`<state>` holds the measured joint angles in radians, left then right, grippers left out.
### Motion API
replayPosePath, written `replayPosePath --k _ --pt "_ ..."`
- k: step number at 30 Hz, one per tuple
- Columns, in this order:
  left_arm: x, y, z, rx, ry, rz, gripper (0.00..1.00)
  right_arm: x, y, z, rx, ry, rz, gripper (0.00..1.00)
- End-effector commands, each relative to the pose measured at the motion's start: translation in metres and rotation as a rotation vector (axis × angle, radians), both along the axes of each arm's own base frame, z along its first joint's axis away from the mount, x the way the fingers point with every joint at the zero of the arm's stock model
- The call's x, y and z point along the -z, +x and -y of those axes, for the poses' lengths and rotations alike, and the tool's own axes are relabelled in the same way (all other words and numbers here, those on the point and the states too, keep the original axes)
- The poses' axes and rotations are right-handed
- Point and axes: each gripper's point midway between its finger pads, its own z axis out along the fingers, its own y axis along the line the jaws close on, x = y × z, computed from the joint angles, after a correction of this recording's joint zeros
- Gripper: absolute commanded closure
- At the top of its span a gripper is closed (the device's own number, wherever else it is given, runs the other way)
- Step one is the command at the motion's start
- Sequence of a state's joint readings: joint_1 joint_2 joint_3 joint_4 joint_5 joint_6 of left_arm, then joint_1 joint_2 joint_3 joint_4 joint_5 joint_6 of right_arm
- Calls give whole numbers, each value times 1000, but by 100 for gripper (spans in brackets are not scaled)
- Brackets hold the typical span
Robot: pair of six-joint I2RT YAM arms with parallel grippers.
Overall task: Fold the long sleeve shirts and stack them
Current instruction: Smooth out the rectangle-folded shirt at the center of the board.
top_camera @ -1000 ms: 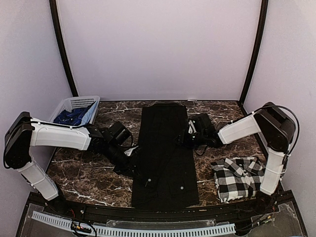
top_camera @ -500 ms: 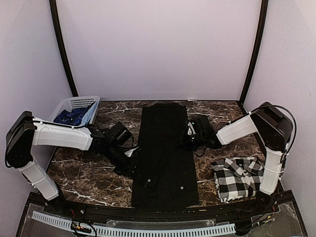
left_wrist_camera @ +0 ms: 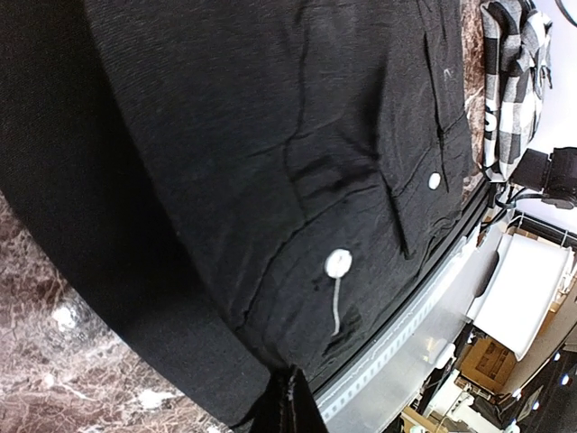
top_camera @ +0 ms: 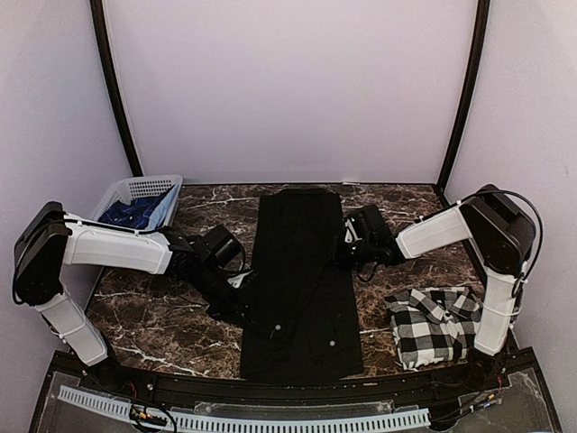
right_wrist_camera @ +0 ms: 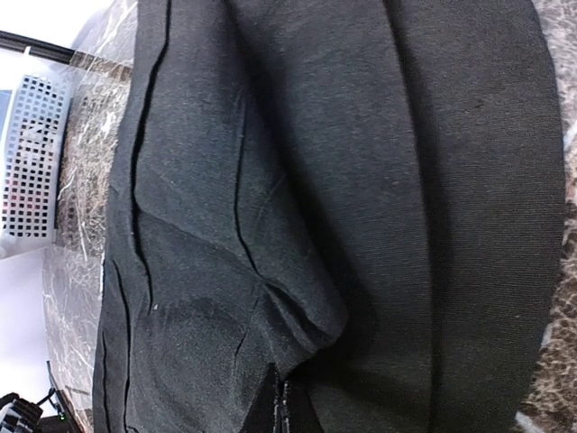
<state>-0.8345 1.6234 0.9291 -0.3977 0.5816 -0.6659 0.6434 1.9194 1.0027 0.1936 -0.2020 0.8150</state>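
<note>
A long black shirt [top_camera: 302, 280] lies flat as a narrow strip down the middle of the marble table, white buttons [left_wrist_camera: 338, 262] showing near its front end. My left gripper [top_camera: 245, 302] is at its left edge, shut on a pinch of the black cloth [left_wrist_camera: 293, 397]. My right gripper [top_camera: 344, 247] is at the right edge, farther back, and is shut on a raised fold of the same shirt [right_wrist_camera: 281, 401]. The black-and-white checked shirt [top_camera: 435, 325] lies folded at the front right, apart from both grippers.
A white lattice basket [top_camera: 140, 191] holding blue cloth [top_camera: 131, 215] stands at the back left corner. The table's front rail [top_camera: 270, 417] runs just past the black shirt's near end. Bare marble [top_camera: 153, 316] shows to the left of the shirt.
The right gripper has closed on the black shirt's right edge, puckering the cloth there. The left gripper has stayed shut on the left edge, shifting only slightly.
</note>
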Motion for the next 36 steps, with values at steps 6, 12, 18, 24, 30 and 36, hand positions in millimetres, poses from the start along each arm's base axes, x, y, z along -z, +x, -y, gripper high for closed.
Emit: replayPosePath --k 6,12,18,24,30,36 --pt "14 -4 -4 19 34 -15 100 -8 4 2 -5 -2 28 100" --pt "16 0 -11 4 78 16 77 -25 5 10 -21 -57 65 75" --pt "-8 33 -27 -76 152 178 51 -77 18 20 -31 -124 193 62" --pt "-36 74 -22 -124 109 307 50 -108 30 -22 -156 21 271 76" --pt "-64 132 3 -153 33 437 51 -94 36 -60 -250 177 211 85" --pt "-70 207 37 -226 -37 545 55 -55 56 -73 -237 238 129 87"
